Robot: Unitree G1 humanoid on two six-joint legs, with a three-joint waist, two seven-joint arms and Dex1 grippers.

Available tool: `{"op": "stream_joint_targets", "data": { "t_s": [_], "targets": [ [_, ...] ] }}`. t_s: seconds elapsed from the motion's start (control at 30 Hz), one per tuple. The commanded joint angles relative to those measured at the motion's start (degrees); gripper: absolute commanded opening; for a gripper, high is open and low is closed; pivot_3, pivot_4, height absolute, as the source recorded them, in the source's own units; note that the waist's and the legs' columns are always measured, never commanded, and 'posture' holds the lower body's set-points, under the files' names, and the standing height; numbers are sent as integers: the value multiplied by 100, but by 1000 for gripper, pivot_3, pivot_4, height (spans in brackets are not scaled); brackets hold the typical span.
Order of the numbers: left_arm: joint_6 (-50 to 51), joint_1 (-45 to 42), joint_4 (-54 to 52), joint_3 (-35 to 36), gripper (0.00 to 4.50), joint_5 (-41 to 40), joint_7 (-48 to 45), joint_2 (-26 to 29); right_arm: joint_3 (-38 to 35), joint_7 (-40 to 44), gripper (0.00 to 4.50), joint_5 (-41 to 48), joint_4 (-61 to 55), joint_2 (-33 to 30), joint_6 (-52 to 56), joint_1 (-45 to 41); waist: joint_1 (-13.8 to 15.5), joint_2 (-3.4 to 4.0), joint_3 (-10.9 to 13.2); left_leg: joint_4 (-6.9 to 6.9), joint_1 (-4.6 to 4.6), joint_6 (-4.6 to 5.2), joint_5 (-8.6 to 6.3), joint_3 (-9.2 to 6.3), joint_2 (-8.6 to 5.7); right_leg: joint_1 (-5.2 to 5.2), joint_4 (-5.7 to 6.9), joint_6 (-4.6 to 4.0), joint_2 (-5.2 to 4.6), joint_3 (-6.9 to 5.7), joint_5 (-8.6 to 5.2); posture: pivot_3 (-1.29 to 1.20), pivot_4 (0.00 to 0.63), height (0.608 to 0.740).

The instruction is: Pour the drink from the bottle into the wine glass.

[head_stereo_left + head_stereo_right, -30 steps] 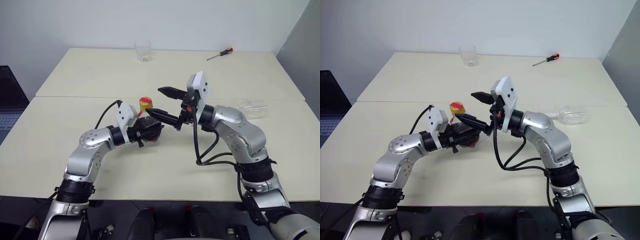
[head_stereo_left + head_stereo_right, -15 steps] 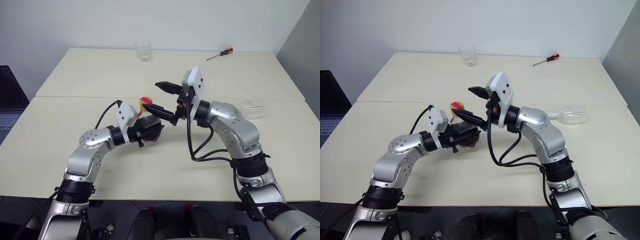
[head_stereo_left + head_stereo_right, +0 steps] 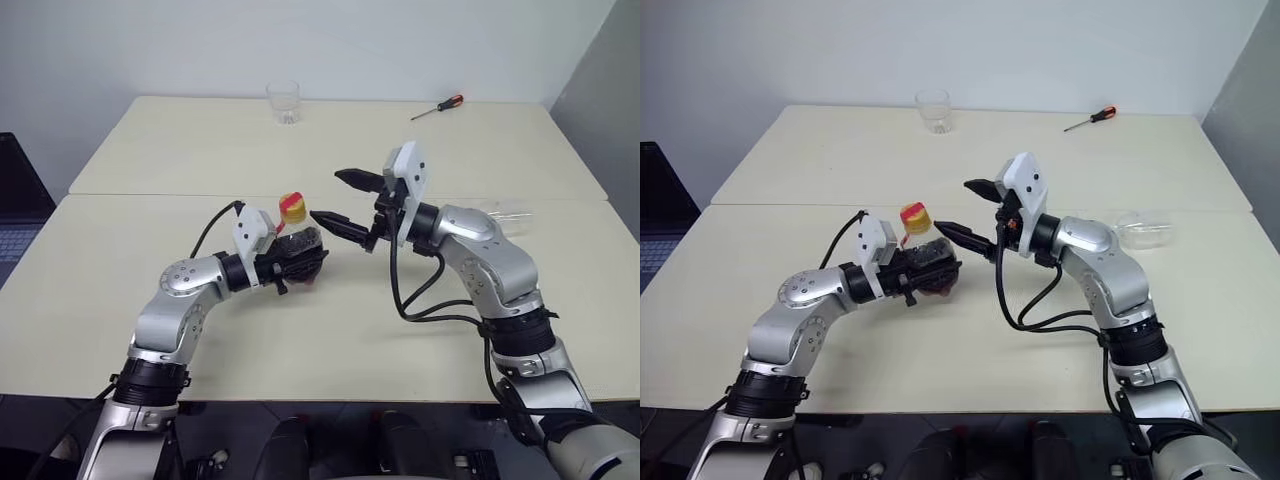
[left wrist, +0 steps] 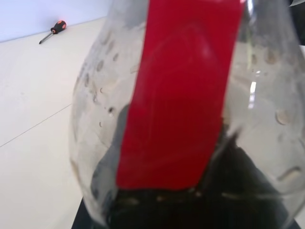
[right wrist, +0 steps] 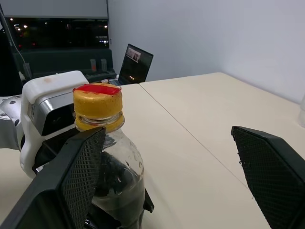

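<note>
Left wrist view: drink point(image 4: 190, 210) inside bottle point(image 3: 297, 245) in left claw point(image 3: 305, 262)'s grip; right claw point(image 3: 345, 200) agape.

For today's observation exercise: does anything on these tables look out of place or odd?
Yes. The wine glass appears to lie on its side beside the right arm, so nothing could be poured into it. The bottle, held in the left end effector, has its yellow cap on.

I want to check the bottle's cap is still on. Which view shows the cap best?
The right wrist view: the yellow cap sits close and unobstructed, screwed on the bottle. The eye views show it small above the left end effector. The left wrist view gives the bottle's belly.
</note>
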Motion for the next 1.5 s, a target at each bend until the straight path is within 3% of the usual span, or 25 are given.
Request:
{"op": "stream_joint_targets", "data": {
  "t_s": [0.03,0.47,0.7,1.0,1.5],
  "targets": [
    [-177,-154,-195,103,1755,-33,-30,-11,-139,-56,4489,-6,-112,3,-68,-85,0,0,0,0,0,0,0,0,0,0,0,0,0,0,0,0,150,740],
    [-210,-56,-224,158,1755,-39,-70,70,-256,180,4489,368,-880,-511,285,417,7,0,0,2,0,0,0,1,-2,2,-1,0,-1,1,0,0,150,740],
    [-231,-90,-190,129,1755,-41,-71,60,-106,-119,4489,515,-1193,-126,538,367,-1,0,0,0,0,0,0,-3,2,1,0,0,2,-1,0,0,150,740],
    [-266,-125,-134,89,1755,-21,-74,7,26,-353,4489,190,-718,333,335,3,1,0,0,2,0,0,0,-2,-1,1,0,0,1,-1,0,0,150,740],
    [-246,-97,-169,104,1755,-30,-45,14,150,-288,4489,18,-359,589,67,-241,-1,0,0,1,0,0,0,0,-1,1,0,0,1,0,0,0,150,740]
  ]
}}
